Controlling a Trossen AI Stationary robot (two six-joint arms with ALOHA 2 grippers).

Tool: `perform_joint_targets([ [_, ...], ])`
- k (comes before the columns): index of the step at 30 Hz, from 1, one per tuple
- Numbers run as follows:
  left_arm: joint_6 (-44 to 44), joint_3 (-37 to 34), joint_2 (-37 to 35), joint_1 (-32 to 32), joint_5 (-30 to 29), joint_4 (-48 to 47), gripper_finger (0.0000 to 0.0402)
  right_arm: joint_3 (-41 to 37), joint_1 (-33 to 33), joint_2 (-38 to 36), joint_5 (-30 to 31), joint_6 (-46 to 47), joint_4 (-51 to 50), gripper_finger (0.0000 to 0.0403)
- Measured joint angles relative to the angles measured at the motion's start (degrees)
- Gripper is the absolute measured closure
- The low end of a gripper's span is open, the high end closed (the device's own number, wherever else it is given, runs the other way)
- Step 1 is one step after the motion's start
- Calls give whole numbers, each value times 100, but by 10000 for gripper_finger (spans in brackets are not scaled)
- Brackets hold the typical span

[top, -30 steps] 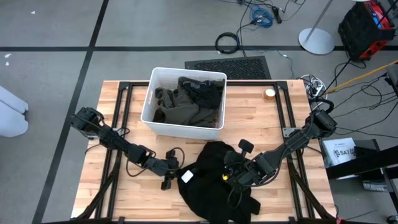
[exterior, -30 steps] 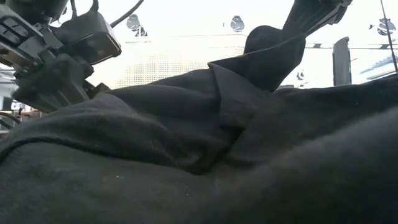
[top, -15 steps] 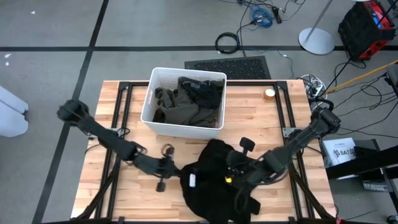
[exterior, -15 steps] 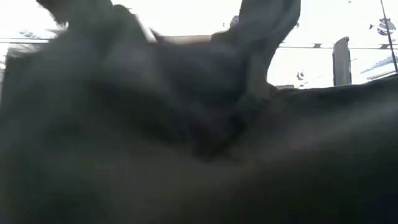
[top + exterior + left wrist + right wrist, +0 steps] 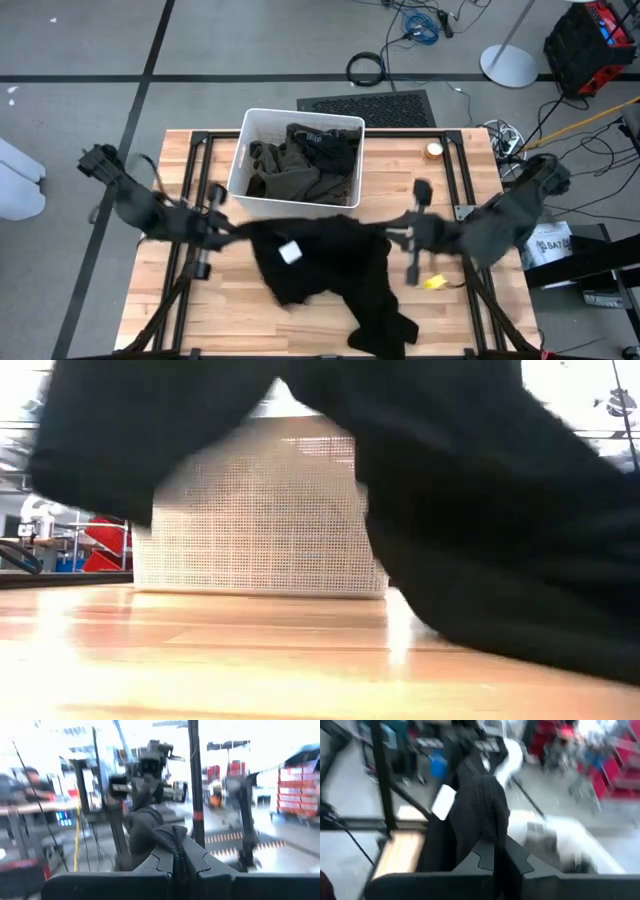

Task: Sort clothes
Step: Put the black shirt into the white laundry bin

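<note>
A white bin (image 5: 240,160) stands at the back of my tabletop (image 5: 460,150), just behind the cloth I am holding up. Inside it lies a heap of dark olive clothes (image 5: 290,175) with a black piece (image 5: 320,140) on top toward the far side. From the low view the bin's perforated wall (image 5: 260,510) shows behind the hanging fabric, which blocks most of that view. A small round roll of tape (image 5: 433,150) sits near the back right edge of the tabletop, and a little yellow object (image 5: 434,282) is attached to my right arm. Cables and a red case lie on the floor beyond.

My left claw (image 5: 228,228) is closed on one end of the black garment (image 5: 330,265), and my right claw (image 5: 392,236) is closed on the other end. Both are raised in front of the bin, well apart, so the garment is stretched between them. Its top edge runs nearly straight from claw to claw, a white tag (image 5: 290,252) shows on it, and the rest droops down to the tabletop near the front edge. In each wrist view the black fabric is bunched tight between my fingers (image 5: 165,865) (image 5: 490,862).
</note>
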Motion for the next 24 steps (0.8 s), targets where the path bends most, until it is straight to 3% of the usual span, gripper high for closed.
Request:
perform_joint_targets([
  [5, 695, 948, 3, 10, -137, -2, 394, 836, -300, -187, -930, -1791, 673, 402],
  [8, 1102, 1580, 77, 13, -198, 6, 394, 1494, -615, -204, -1596, -2306, 809, 402],
  [14, 1802, 2863, 364, 11, -193, -3, 394, 2549, -1263, -185, -2883, -2332, 806, 402],
  [24, 2812, 4795, 1103, 11, -174, -60, 394, 2917, -2031, 15, -3386, -2274, 1222, 402],
])
